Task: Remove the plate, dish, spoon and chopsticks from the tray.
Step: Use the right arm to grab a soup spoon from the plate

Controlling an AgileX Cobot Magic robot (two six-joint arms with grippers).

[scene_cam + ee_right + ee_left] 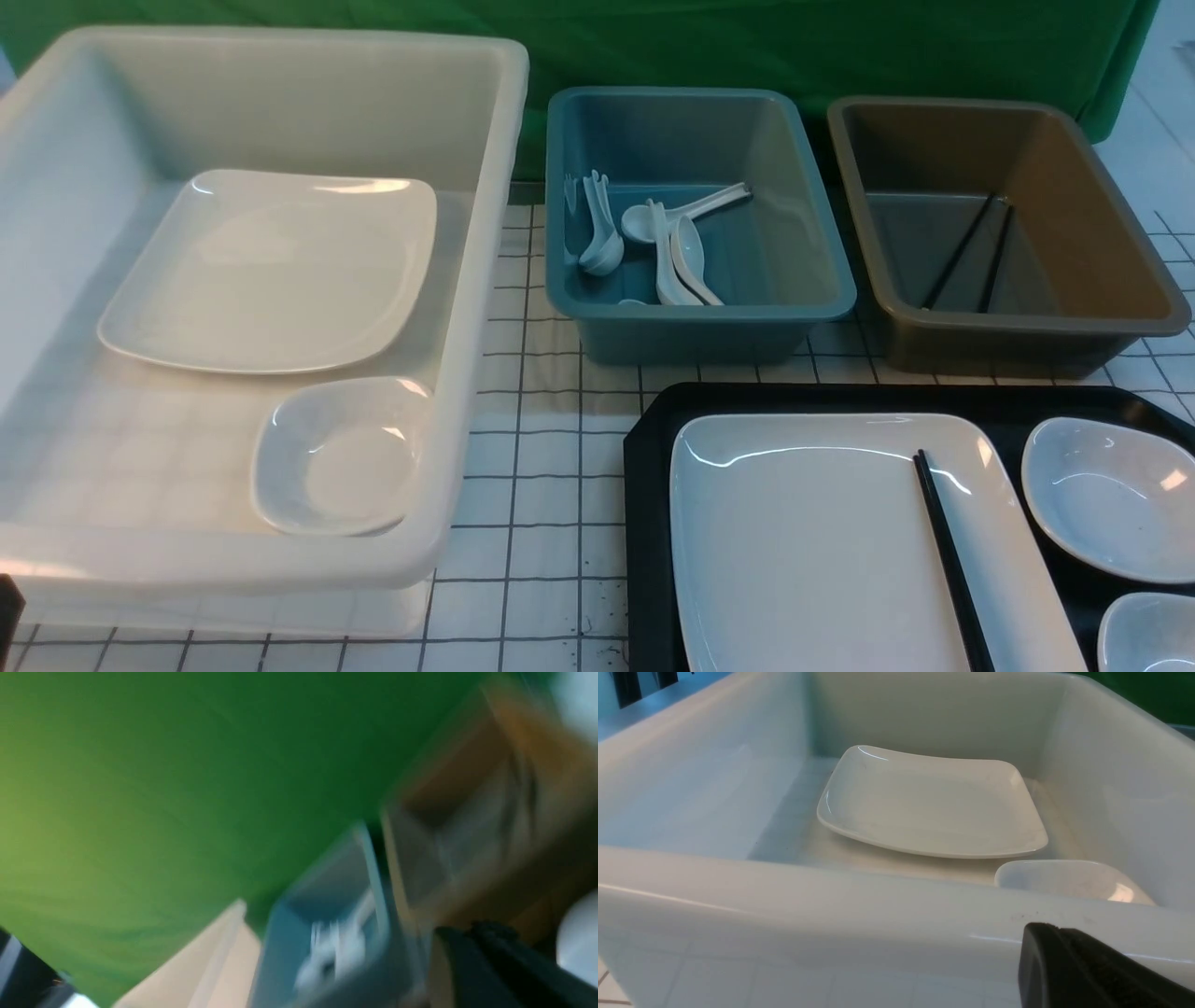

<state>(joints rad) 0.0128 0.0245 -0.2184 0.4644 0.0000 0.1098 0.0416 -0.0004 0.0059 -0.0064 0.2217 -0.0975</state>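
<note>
Large glossy white rounded-rectangular plate (803, 541) on black plastic tray (649, 523), thin black chopsticks (948, 560) lying across it, left gripper (1069, 966) with jaws together beside white plastic bin (831, 914), right gripper (490, 961) too blurred to judge.

Front view downward; left wrist close outside the shared white bin (784, 905)

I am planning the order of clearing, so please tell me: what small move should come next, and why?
Probably reach for the black chopsticks, which lie across the large white plate on the black tray. The plate seems hard to lift cleanly while they rest on it, and the brown bin already holds two black sticks.
</note>
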